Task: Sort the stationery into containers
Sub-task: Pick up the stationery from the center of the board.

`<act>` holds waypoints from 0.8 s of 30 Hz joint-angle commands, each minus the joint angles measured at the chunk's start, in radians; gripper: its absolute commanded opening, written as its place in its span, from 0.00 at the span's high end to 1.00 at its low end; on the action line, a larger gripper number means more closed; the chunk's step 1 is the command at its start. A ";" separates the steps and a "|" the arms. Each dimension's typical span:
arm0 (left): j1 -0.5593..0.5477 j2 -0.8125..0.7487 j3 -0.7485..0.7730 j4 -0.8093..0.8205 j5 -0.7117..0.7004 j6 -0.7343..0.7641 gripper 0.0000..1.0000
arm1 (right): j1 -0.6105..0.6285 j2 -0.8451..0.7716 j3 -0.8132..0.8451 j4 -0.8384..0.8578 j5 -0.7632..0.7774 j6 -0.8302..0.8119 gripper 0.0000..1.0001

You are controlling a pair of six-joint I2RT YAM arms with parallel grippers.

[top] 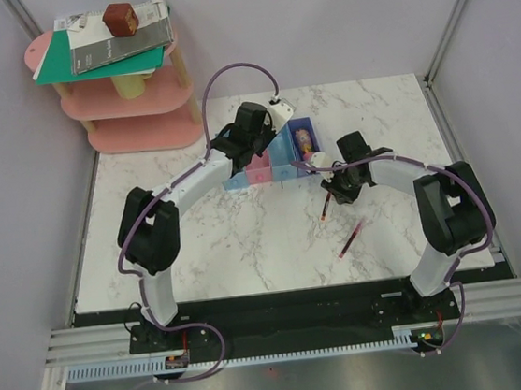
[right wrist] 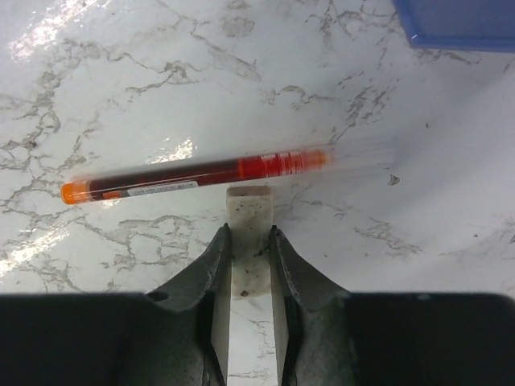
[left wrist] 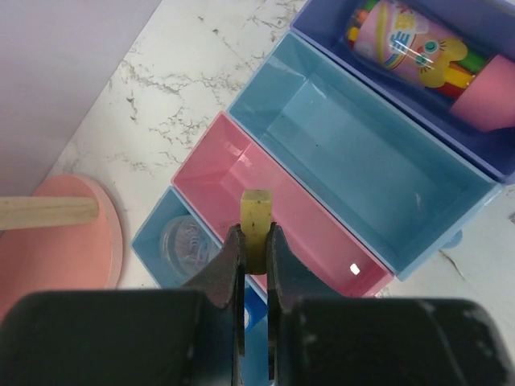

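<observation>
Two erasers are being handled at the same moment. The left gripper point(left wrist: 255, 235) is clamped on a tan eraser point(left wrist: 257, 211) and holds it upright in the air, over the near end of the pink bin point(left wrist: 322, 245), which looks bare inside. The right gripper point(right wrist: 248, 233) is low on the surface point(right wrist: 121, 80), and its two fingers press on both sides of a pale eraser point(right wrist: 248, 205) that rests on the marble. A red pen point(right wrist: 193, 175) lies just beyond this eraser, near its far end, and I cannot tell if they touch. A second red pen point(top: 350, 238) lies apart, nearer to the arm bases.

I judge that the left arm is at the release step: it needs only to open above the pink bin. The right arm must lift straight up, so that the pen is not pushed, and then carry its eraser to the same bin.
</observation>
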 commanded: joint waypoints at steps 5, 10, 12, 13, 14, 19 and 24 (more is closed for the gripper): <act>0.022 0.026 0.014 0.070 -0.038 0.033 0.97 | -0.044 -0.053 -0.033 -0.144 0.112 -0.022 0.77; 0.048 0.087 0.028 0.086 -0.043 0.035 0.97 | -0.050 -0.122 0.015 -0.176 0.108 0.004 0.77; 0.058 0.119 0.034 0.092 -0.041 0.035 0.97 | -0.053 -0.151 0.036 -0.197 0.105 0.009 0.78; 0.067 0.132 0.041 0.092 -0.040 0.035 0.97 | -0.053 -0.160 0.059 -0.204 0.100 0.018 0.78; 0.072 0.150 0.045 0.095 -0.040 0.037 0.97 | -0.051 -0.177 0.073 -0.211 0.099 0.020 0.78; 0.102 0.199 0.071 0.112 -0.041 0.049 0.97 | -0.053 -0.214 0.163 -0.250 0.089 0.034 0.77; 0.108 0.225 0.077 0.119 0.005 0.040 0.89 | -0.051 -0.219 0.248 -0.268 0.079 0.050 0.78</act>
